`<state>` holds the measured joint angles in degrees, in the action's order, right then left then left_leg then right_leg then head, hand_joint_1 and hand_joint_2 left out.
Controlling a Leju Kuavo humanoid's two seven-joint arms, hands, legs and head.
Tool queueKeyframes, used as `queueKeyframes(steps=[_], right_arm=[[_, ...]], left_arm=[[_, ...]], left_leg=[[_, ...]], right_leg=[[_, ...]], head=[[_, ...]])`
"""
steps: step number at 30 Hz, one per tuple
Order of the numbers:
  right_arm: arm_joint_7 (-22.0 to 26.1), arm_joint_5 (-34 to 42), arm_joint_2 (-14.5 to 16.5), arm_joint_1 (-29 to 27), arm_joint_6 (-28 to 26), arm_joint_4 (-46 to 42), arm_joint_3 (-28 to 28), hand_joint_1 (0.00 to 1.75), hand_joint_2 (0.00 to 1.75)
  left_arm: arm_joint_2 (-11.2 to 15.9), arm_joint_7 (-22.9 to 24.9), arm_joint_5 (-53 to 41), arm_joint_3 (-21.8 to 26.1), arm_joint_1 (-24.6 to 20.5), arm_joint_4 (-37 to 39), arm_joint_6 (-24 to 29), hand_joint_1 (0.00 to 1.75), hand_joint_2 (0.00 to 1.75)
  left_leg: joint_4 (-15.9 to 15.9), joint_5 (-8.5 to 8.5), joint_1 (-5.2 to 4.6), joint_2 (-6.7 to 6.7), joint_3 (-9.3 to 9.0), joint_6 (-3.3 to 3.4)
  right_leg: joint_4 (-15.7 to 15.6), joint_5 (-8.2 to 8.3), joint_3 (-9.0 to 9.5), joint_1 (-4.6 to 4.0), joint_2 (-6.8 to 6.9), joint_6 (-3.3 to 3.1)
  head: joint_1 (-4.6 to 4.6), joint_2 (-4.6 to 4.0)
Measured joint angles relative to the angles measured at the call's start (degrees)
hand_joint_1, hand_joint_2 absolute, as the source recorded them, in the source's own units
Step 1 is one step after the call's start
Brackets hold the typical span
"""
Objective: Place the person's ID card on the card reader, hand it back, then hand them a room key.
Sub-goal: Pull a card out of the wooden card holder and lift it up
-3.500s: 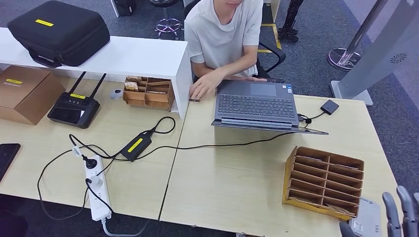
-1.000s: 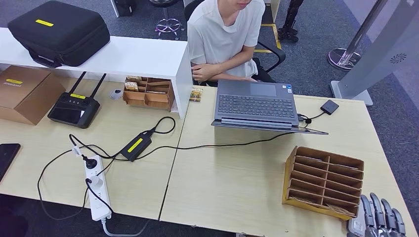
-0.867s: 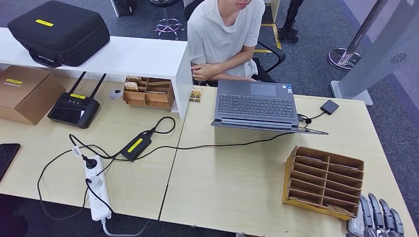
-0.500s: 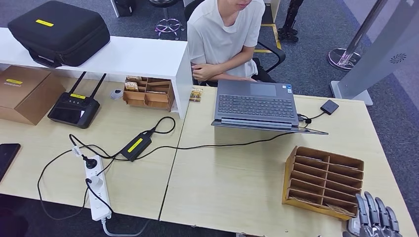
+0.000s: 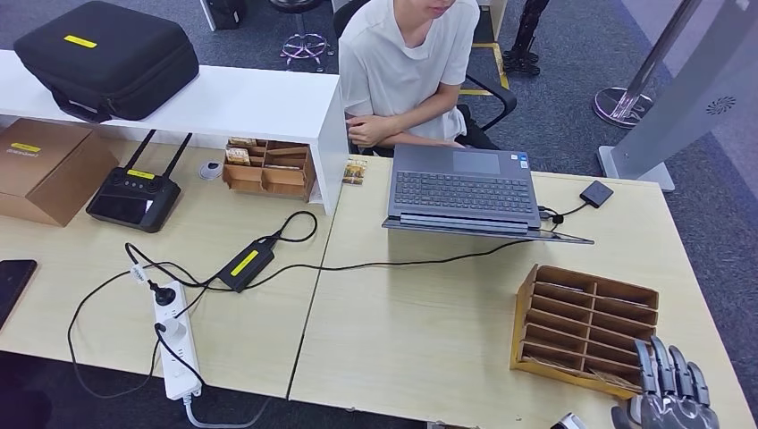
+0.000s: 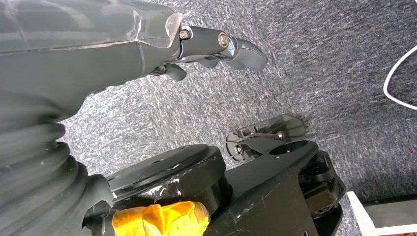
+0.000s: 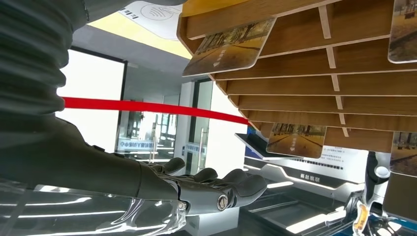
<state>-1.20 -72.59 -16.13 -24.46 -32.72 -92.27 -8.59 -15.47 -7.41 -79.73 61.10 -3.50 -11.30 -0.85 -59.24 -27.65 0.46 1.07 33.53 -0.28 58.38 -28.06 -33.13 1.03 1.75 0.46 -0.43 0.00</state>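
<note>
A small picture-printed ID card [image 5: 355, 171] lies on the desk beside the white shelf [image 5: 223, 103], just in front of the seated person [image 5: 407, 63], whose arms are folded. A wooden slotted rack [image 5: 585, 326] at the front right holds room key cards [image 7: 228, 46]. My right hand [image 5: 666, 393] hovers at the rack's near corner with its fingers stretched out, holding nothing, and covers the grey card reader there. The right wrist view shows this hand [image 7: 211, 189] close beside the rack's slots. My left hand [image 6: 216, 46] hangs over the carpet, holding nothing.
An open laptop [image 5: 460, 188] sits mid-desk with a cable running to a black adapter [image 5: 246, 264] and a white power strip [image 5: 174, 344]. A black controller [image 5: 134, 198], a cardboard box [image 5: 45, 165], a small wooden organiser [image 5: 268, 168] and a black case [image 5: 107, 58] are at the left.
The person's hand has let go of the ID card and drawn back. My right hand has come down over the card reader toward the rack's near corner.
</note>
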Motion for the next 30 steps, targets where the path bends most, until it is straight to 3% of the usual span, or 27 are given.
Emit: queueKeyframes(steps=[14,30], right_arm=[[-1.5,0.6,0.1,-0.2,0.2,0.7,0.5,0.0,1.75],[0.0,1.1,1.2,-1.1,0.2,2.3,-0.5,0.0,1.75]], left_arm=[[0.0,0.4,0.2,0.0,0.0,0.0,-0.2,0.0,1.75],[0.0,0.5,0.4,0.0,0.0,0.0,0.1,0.0,1.75]], left_leg=[[0.0,0.0,0.0,0.0,-0.01,0.0],[0.0,0.0,0.0,0.0,-0.02,0.0]], right_leg=[[0.0,0.0,0.0,0.0,0.0,0.0],[0.0,0.0,0.0,0.0,0.0,0.0]], head=[[0.01,0.0],[0.0,0.0]])
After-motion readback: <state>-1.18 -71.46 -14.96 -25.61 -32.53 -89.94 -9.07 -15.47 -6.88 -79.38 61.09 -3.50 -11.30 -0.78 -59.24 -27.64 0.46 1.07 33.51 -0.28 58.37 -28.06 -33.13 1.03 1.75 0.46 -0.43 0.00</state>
